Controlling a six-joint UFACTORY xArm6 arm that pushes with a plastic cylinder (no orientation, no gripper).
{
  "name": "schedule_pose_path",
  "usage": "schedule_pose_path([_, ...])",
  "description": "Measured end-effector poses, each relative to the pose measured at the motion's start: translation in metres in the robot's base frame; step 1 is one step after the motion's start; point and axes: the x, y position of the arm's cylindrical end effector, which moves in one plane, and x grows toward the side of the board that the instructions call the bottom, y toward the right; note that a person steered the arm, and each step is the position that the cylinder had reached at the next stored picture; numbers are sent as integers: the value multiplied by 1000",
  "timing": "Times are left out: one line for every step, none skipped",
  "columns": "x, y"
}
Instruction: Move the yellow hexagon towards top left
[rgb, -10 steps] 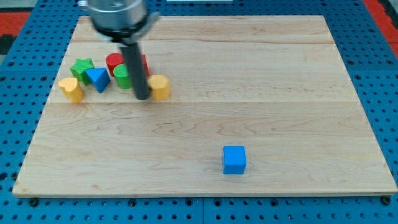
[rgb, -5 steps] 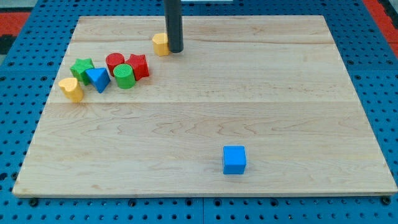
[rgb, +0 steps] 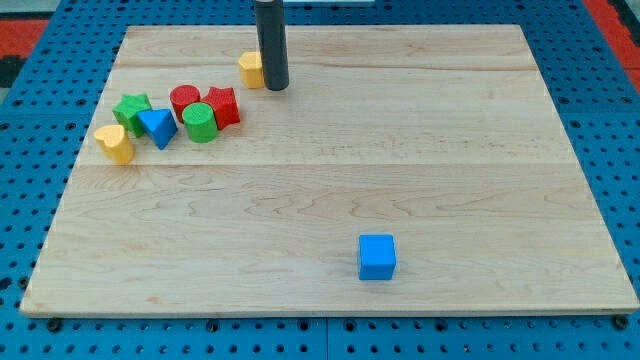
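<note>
The yellow hexagon (rgb: 250, 69) lies near the top of the wooden board (rgb: 420, 160), left of centre. My tip (rgb: 275, 87) touches its right side, and the dark rod rises out of the view's top. Below and to the left is a cluster: a red cylinder (rgb: 184, 99), a red star-like block (rgb: 223, 106), a green cylinder (rgb: 199, 122), a blue triangle (rgb: 156, 126) and a green star (rgb: 130, 109). A second yellow block (rgb: 115, 143) lies at the cluster's left end.
A blue cube (rgb: 377, 256) sits alone near the board's bottom edge, right of centre. The board rests on a blue pegboard surface (rgb: 30, 200).
The yellow hexagon went from beside the cluster up to the board's top, then a little further left. My tip moved with it and is now on its right side.
</note>
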Motion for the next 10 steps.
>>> schedule_pose_path([0, -2])
schedule_pose_path([-6, -22])
schedule_pose_path([-25, -66])
schedule_pose_path([-27, -26])
schedule_pose_path([-44, -15])
schedule_pose_path([-55, -65])
schedule_pose_path([-62, -94])
schedule_pose_path([-62, -70])
schedule_pose_path([-81, -50])
schedule_pose_path([-95, -65])
